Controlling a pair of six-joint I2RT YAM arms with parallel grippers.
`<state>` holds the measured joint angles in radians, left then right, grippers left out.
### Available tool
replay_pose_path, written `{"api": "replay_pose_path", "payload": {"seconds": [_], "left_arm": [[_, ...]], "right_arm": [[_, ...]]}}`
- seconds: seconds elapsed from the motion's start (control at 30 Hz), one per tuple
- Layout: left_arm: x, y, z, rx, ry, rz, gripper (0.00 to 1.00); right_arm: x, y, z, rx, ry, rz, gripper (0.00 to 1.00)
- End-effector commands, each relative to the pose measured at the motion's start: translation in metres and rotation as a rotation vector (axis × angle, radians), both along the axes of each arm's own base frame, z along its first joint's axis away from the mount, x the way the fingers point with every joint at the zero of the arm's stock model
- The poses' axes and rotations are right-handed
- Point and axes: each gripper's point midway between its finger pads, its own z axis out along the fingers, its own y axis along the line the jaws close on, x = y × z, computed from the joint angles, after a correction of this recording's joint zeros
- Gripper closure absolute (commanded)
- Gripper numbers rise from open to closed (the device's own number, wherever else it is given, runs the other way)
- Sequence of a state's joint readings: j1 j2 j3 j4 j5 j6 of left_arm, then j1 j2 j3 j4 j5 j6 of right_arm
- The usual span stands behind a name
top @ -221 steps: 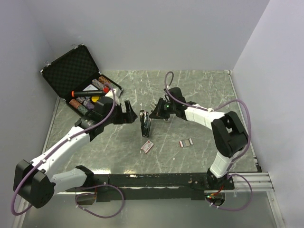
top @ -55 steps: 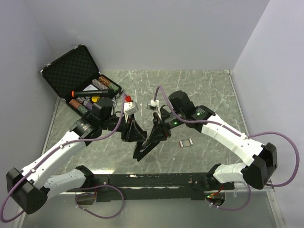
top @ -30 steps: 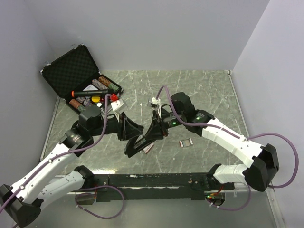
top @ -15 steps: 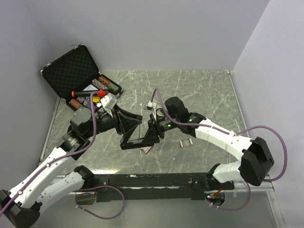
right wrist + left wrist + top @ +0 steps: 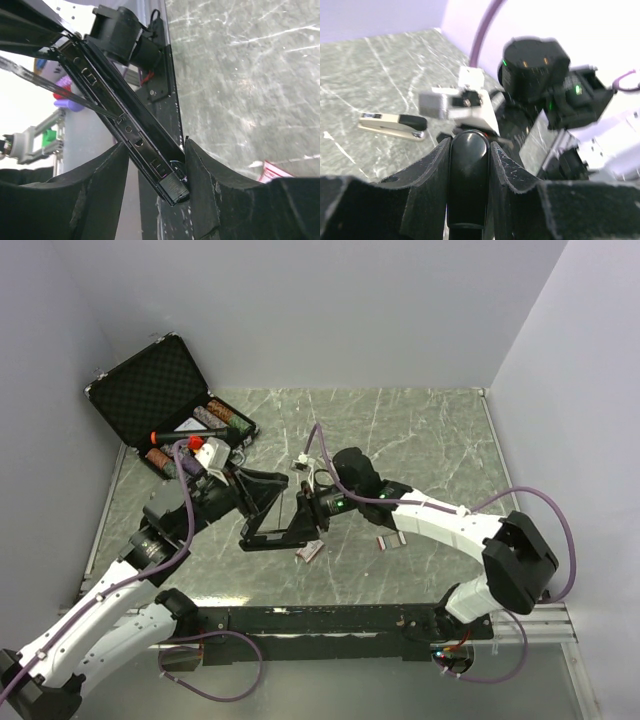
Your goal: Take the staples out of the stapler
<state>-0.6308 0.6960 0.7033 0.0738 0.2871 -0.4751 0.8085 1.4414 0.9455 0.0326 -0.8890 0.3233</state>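
The black stapler hangs swung open above the table's middle. My left gripper is shut on its glossy top arm, which fills the gap between both pads. My right gripper stands open around the front end of the stapler's metal channel. Its right finger is close against the end and its left finger stands apart. The stretch of channel I see is bare metal with holes. A short strip that looks like staples lies on the table to the right.
A small red and white box lies just below the stapler and shows in the right wrist view. An open black case with several items stands at the back left. A beige and black item lies on the marble.
Both arms have carried the stapler leftward, and it has tipped from steep to nearly level. My right gripper's jaws have widened around the channel end. The left gripper has closed on the stapler.
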Motion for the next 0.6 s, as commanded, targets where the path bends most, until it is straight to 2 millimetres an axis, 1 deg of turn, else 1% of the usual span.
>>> {"api": "replay_pose_path", "payload": {"seconds": [0.0,0.2,0.3,0.43,0.57], "left_arm": [[0.010,0.022,0.073,-0.258,-0.128,0.141,0.99],[0.025,0.035,0.070,-0.317,-0.100,0.244,0.99],[0.033,0.048,0.072,-0.351,-0.094,0.329,0.99],[0.038,0.063,0.076,-0.402,-0.099,0.407,0.99],[0.046,0.072,0.078,-0.435,-0.111,0.471,0.99]], "right_arm": [[0.003,0.016,-0.002,0.050,0.022,-0.027,0.45],[-0.001,0.029,-0.009,0.065,0.075,-0.034,0.45],[-0.002,0.034,-0.007,0.079,0.086,-0.044,0.45],[-0.005,0.041,-0.006,0.093,0.110,-0.054,0.45],[-0.008,0.050,-0.004,0.105,0.131,-0.052,0.45]]}}
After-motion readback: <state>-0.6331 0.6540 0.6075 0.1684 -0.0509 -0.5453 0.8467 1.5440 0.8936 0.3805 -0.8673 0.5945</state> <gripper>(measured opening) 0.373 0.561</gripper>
